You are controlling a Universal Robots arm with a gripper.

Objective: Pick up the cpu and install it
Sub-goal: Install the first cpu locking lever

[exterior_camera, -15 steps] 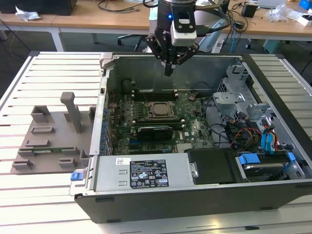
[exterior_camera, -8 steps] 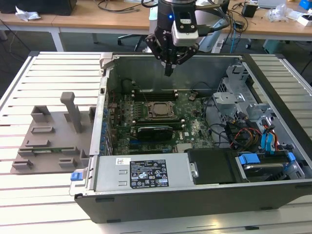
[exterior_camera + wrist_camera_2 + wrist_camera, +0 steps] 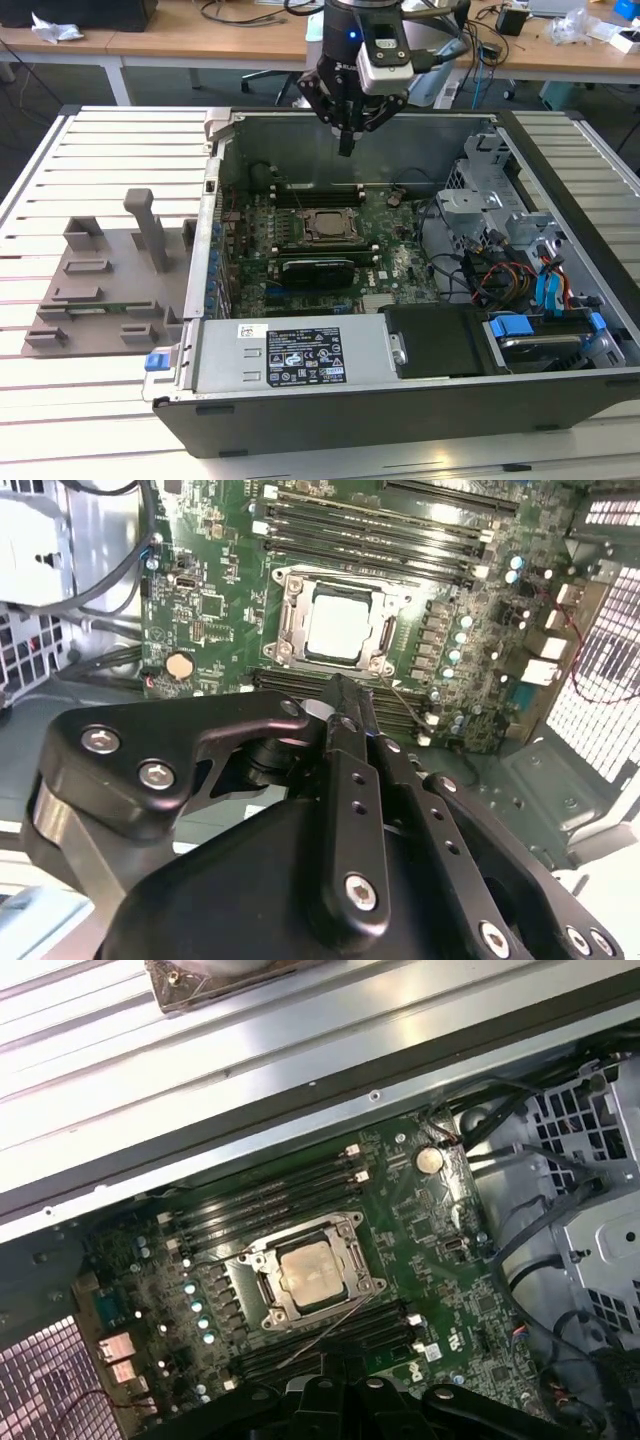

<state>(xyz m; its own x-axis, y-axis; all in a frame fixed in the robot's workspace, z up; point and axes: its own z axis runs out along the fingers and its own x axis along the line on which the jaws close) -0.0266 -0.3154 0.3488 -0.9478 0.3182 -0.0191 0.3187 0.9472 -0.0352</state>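
At the exterior view's left, grey tray on slatted table, open computer case beside it, cpu seated in motherboard socket, gripper well above it near case's far wall, fingers pressed together holding nothing, drive cage rightward

A pale slatted table carries the open computer case and, just beside it, a grey tray.

Nothing is legible, not even the power supply's label.
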